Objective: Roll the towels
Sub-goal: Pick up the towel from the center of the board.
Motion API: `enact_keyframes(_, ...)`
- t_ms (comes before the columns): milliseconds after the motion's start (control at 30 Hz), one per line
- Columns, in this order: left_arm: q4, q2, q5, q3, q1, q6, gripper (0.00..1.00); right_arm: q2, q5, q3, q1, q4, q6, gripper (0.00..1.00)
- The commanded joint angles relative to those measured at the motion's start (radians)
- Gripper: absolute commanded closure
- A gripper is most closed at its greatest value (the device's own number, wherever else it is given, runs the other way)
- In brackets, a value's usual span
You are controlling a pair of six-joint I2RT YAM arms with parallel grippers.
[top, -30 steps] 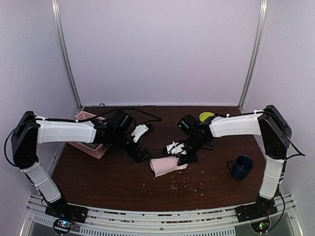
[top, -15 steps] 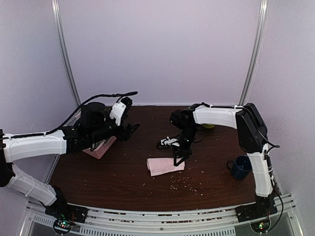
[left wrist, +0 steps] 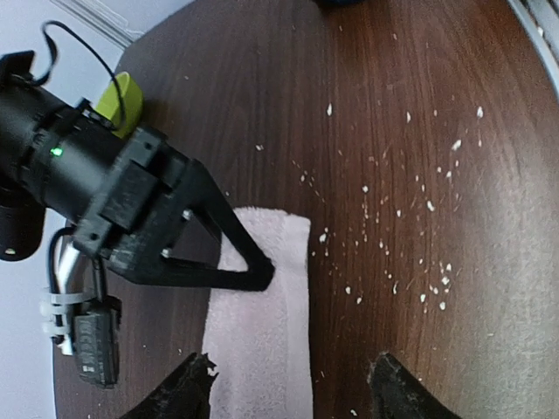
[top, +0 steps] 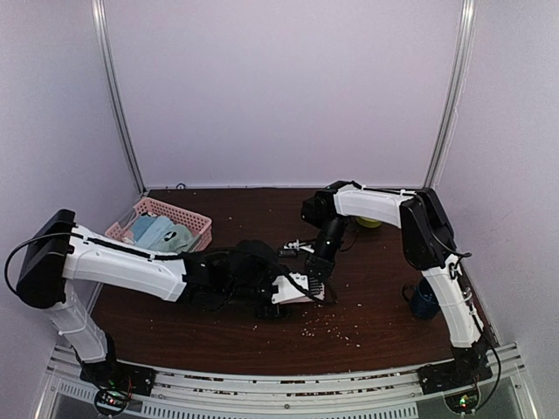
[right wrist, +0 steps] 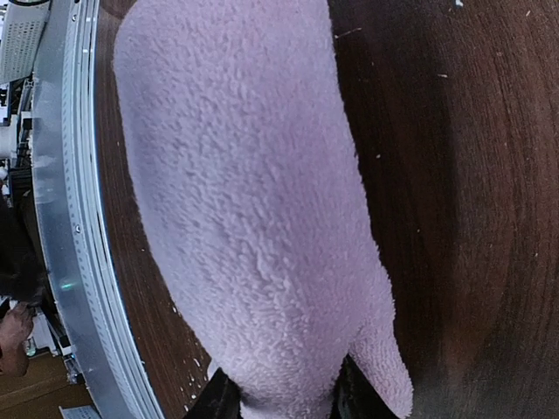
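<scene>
Right gripper (left wrist: pixel 262 277) is pinching a fold of the pink towel (left wrist: pixel 262 349), which is lying mid-table (left wrist: pixel 393 131). The left gripper (left wrist: pixel 293 384) is hanging open astride the towel's near end. Being soft, light and floppy, the towel is probably best taken by an edge.

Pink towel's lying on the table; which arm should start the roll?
Probably right: the right end effector pinches one end of the pink towel, ready to turn it over. The left end effector hangs open astride the towel, gripping nothing.

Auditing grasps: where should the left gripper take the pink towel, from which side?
Probably the near short end, from above, with the left gripper spanning the strip's width. The pink towel lies flat as a narrow strip, and the right gripper pinches it near the far end.
</scene>
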Motion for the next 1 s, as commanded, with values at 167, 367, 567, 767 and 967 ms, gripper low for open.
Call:
enact_keyframes(167,0.029,0.189,-0.159,0.059,0.002,0.14,0.36,0.106,0.107,-0.044,0.001,0.025,0.022,0.68)
enact_keyframes(367,0.148,0.254,-0.271,0.019,0.001,0.224,0.36,0.105,0.095,-0.047,0.001,0.025,0.019,0.68)
enact_keyframes(567,0.198,0.332,-0.313,0.02,0.0,0.277,0.38,0.105,0.072,-0.05,0.0,0.025,0.017,0.68)
enact_keyframes(767,0.194,0.422,-0.385,0.047,0.0,0.309,0.46,0.084,-0.005,-0.061,-0.015,0.023,0.027,0.68)
enact_keyframes(967,0.179,0.476,-0.409,0.073,0.001,0.332,0.63,0.036,-0.082,-0.081,-0.032,0.023,0.038,0.67)
